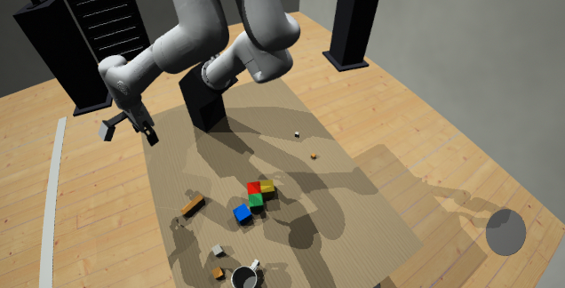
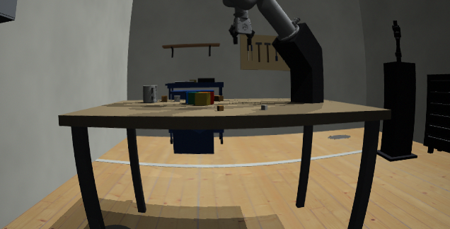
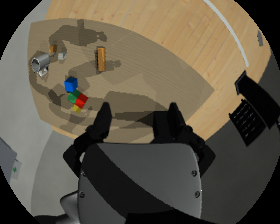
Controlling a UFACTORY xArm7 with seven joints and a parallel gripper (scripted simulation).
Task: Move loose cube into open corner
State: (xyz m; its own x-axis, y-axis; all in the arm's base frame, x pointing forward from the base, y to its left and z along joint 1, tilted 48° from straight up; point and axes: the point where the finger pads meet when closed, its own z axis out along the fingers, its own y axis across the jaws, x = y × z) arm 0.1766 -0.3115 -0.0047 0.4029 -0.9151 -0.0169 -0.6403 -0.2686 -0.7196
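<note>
Currently, gripper (image 1: 152,137) (image 2: 243,42) (image 3: 139,109) open, nothing held, upper center of exterior frame. Loose blue cube (image 1: 242,213) (image 3: 71,84) sits lower center of top frame, turned, beside green cube (image 1: 255,201) (image 3: 74,96); 3 cubes form an L.

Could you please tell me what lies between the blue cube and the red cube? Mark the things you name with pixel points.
The green cube (image 1: 255,201) (image 3: 74,96) lies between the blue cube (image 1: 242,213) (image 3: 71,84) and the red cube (image 1: 253,188) (image 3: 81,101), as the top and wrist views show.

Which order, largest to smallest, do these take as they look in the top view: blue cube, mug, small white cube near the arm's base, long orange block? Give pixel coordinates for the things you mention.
1. Mug (image 1: 237,269) (image 2: 148,94) (image 3: 39,63)
2. Long orange block (image 1: 193,205) (image 3: 101,59) and blue cube (image 1: 242,213) (image 3: 71,84): too alike to rank
3. Small white cube (image 1: 297,134) (image 2: 264,107)
</note>
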